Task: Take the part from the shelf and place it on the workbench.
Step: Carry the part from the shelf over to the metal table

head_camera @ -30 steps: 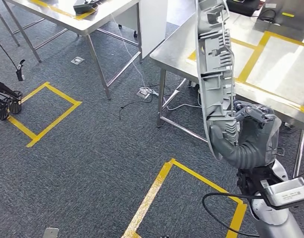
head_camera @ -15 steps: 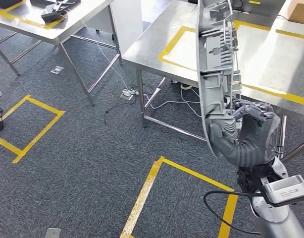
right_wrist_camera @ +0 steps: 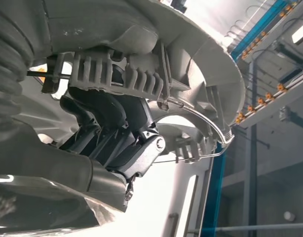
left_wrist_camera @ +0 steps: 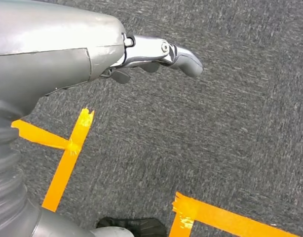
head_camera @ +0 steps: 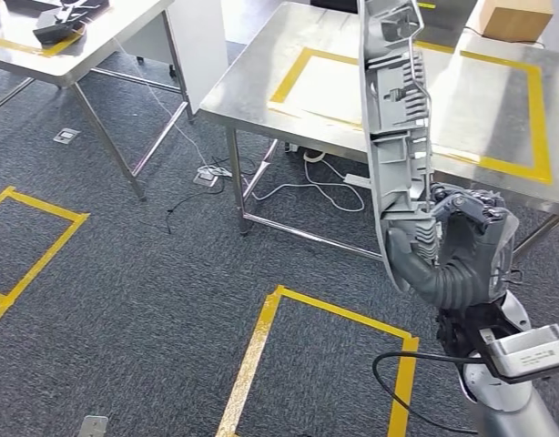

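One long grey part (head_camera: 395, 127) gripped upright at its lower end by right hand (head_camera: 462, 246), fingers (right_wrist_camera: 105, 133) curled into ribbing, in front of steel desk (head_camera: 256, 82) at 12 o'clock. Left hand (left_wrist_camera: 105, 54) empty, fingers extended, above carpet (left_wrist_camera: 224, 138).

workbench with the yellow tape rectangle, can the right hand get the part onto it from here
Can't tell from here. The right hand holds the grey plastic part upright, before the steel workbench. The taped rectangle looks bare; a cardboard box sits beyond it. Reach depth is uncertain.
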`<state>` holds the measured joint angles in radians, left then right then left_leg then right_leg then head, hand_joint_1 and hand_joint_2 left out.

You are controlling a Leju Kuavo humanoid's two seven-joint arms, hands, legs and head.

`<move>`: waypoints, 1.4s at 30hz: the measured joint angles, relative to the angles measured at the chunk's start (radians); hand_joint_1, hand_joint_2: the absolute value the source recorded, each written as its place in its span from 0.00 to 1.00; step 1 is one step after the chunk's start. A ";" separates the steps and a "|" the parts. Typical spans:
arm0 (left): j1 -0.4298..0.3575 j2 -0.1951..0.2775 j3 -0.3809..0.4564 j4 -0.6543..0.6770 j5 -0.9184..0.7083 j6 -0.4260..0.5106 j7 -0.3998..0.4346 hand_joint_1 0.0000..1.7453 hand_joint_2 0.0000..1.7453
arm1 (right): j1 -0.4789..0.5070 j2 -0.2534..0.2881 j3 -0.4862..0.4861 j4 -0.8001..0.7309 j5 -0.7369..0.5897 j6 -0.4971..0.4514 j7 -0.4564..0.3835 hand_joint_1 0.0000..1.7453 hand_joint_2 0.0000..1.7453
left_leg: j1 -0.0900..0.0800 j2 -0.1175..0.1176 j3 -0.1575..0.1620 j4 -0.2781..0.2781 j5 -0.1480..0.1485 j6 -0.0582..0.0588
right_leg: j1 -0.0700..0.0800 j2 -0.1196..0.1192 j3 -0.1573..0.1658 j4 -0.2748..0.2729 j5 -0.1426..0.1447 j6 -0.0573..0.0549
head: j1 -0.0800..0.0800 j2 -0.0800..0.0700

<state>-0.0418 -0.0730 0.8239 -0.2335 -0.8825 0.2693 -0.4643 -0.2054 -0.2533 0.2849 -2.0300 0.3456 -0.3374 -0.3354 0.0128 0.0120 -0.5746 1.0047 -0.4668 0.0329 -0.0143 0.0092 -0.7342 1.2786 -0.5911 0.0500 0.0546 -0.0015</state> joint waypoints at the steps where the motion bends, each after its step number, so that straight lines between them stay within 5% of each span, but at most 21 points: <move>1: 0.000 0.000 0.000 0.000 0.000 0.000 0.000 0.00 1.00 | 0.001 0.000 0.000 0.001 -0.001 0.000 0.000 1.00 1.00 | 0.000 0.008 0.000 0.000 0.000 0.000 | -0.001 -0.002 -0.002 0.006 0.009 0.003 | 0.000 0.000; 4: 0.000 -0.003 0.001 0.000 0.001 0.000 0.000 0.00 1.00 | 0.001 0.000 -0.001 0.003 -0.002 -0.002 0.000 1.00 1.00 | -0.001 0.028 0.001 0.005 -0.005 -0.008 | -0.002 -0.030 0.091 -0.169 0.095 0.005 | 0.000 0.000; 6: 0.000 -0.002 0.004 0.000 0.001 0.000 0.000 0.00 1.00 | 0.001 0.000 -0.001 0.002 -0.001 -0.003 0.000 1.00 1.00 | -0.006 0.039 0.001 0.011 -0.010 -0.018 | 0.001 -0.048 0.139 -0.258 0.116 -0.003 | -0.001 0.000; 9: 0.000 -0.001 0.010 0.000 0.001 0.000 0.000 0.00 1.00 | 0.004 0.000 -0.001 0.002 -0.001 -0.004 0.000 1.00 1.00 | -0.007 0.052 0.002 0.014 -0.013 -0.032 | 0.004 -0.033 0.143 -0.268 0.117 -0.023 | -0.003 0.000; 11: 0.000 -0.001 0.011 0.000 0.001 0.000 0.000 0.00 1.00 | 0.004 0.000 -0.002 0.002 -0.001 -0.005 0.000 1.00 1.00 | -0.004 0.036 -0.011 0.050 -0.043 -0.041 | 0.001 -0.021 0.143 -0.271 0.121 -0.037 | -0.006 0.000; 14: 0.002 -0.001 0.014 0.000 0.002 0.000 0.000 0.00 1.00 | 0.004 0.000 -0.001 0.002 0.000 -0.005 -0.001 1.00 1.00 | -0.002 0.002 -0.089 0.231 -0.138 -0.048 | 0.001 -0.002 0.143 -0.272 0.123 -0.048 | -0.010 0.000; 16: 0.004 0.000 0.015 0.000 0.003 0.000 0.000 0.00 1.00 | 0.007 0.000 -0.001 0.003 0.002 -0.005 -0.001 1.00 1.00 | -0.003 -0.002 -0.121 0.300 -0.148 -0.045 | 0.003 0.016 0.144 -0.272 0.123 -0.048 | -0.010 0.000; 17: 0.005 0.000 0.016 0.000 0.003 0.000 0.000 0.00 1.00 | 0.008 0.000 -0.001 0.003 0.003 -0.006 -0.001 1.00 1.00 | -0.003 -0.004 -0.112 0.279 -0.124 -0.042 | 0.004 0.025 0.144 -0.272 0.123 -0.048 | -0.010 0.000; 20: 0.005 0.001 0.016 0.000 0.003 0.000 0.000 0.00 1.00 | 0.010 0.000 -0.001 0.002 0.007 -0.008 -0.001 1.00 1.00 | -0.003 -0.039 -0.027 0.089 -0.026 -0.024 | 0.006 0.051 0.146 -0.270 0.123 -0.046 | -0.009 0.000; 22: 0.005 0.003 0.017 0.000 0.004 0.001 -0.001 0.00 1.00 | 0.012 0.000 -0.002 0.002 0.007 -0.010 -0.001 1.00 1.00 | -0.004 -0.060 0.000 0.025 -0.013 -0.019 | 0.004 0.065 0.138 -0.268 0.126 -0.037 | -0.009 0.000; 24: 0.005 0.001 0.017 0.000 0.004 0.001 -0.001 0.00 1.00 | 0.016 0.000 -0.004 0.002 0.007 -0.013 -0.001 1.00 1.00 | -0.005 -0.051 0.002 0.015 -0.013 -0.017 | 0.002 0.078 0.132 -0.271 0.131 -0.023 | -0.010 0.000; 27: 0.004 -0.001 0.017 0.000 0.004 0.001 -0.002 0.00 1.00 | 0.016 0.000 -0.008 0.001 0.007 -0.015 -0.001 1.00 1.00 | 0.002 -0.026 0.006 -0.001 -0.004 -0.004 | 0.003 0.042 0.095 -0.209 0.088 -0.008 | -0.002 0.000; 29: 0.005 -0.001 0.017 0.000 0.003 0.001 -0.002 0.00 1.00 | 0.016 0.000 -0.009 0.001 0.007 -0.015 -0.001 1.00 1.00 | 0.002 -0.010 0.006 -0.002 -0.004 0.000 | 0.002 0.008 0.034 -0.079 0.025 0.000 | 0.002 0.000; 31: 0.006 -0.001 0.018 0.000 0.003 0.001 -0.002 0.00 1.00 | 0.020 0.000 -0.009 0.002 0.008 -0.016 0.000 1.00 1.00 | 0.002 0.007 0.006 -0.002 -0.005 0.000 | -0.001 -0.001 -0.006 0.007 0.002 0.007 | 0.003 0.000; 32: 0.006 -0.001 0.018 0.000 0.003 0.001 -0.002 0.00 1.00 | 0.021 0.000 -0.009 0.003 0.009 -0.016 0.000 1.00 1.00 | 0.002 0.014 0.007 -0.001 -0.006 -0.001 | -0.002 -0.004 0.001 -0.006 0.019 0.008 | 0.003 0.000; 34: 0.005 -0.003 0.018 0.000 0.003 0.001 -0.002 0.00 1.00 | 0.020 0.000 -0.009 0.003 0.012 -0.017 0.000 1.00 1.00 | 0.002 0.027 0.009 0.001 -0.010 -0.006 | -0.003 -0.025 0.066 -0.130 0.083 0.009 | 0.003 0.000; 36: 0.004 -0.003 0.018 0.000 0.003 0.001 -0.002 0.00 1.00 | 0.018 0.000 -0.009 0.003 0.014 -0.019 -0.001 1.00 1.00 | -0.004 0.037 0.010 0.007 -0.016 -0.017 | 0.001 -0.054 0.131 -0.246 0.118 0.002 | 0.002 0.000; 39: 0.005 -0.001 0.018 0.000 0.002 0.002 -0.002 0.00 1.00 | 0.022 0.000 -0.009 0.003 0.015 -0.021 0.000 1.00 1.00 | -0.009 0.054 0.010 0.011 -0.018 -0.029 | 0.006 -0.050 0.143 -0.268 0.119 -0.016 | -0.001 0.000; 42: 0.004 0.000 0.018 0.000 0.000 0.001 -0.002 0.00 1.00 | 0.023 0.001 -0.009 0.003 0.016 -0.023 0.000 1.00 1.00 | -0.004 0.031 -0.010 0.068 -0.062 -0.042 | 0.001 -0.035 0.142 -0.272 0.123 -0.038 | -0.005 0.000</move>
<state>-0.0380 -0.0733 0.8418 -0.2335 -0.8822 0.2707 -0.4667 -0.1821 -0.2527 0.2762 -2.0272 0.3614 -0.3599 -0.3352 0.0086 0.0431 -0.5850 1.0728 -0.5290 -0.0094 -0.0128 -0.0258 -0.5917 1.0065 -0.4681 0.0118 0.0494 -0.0015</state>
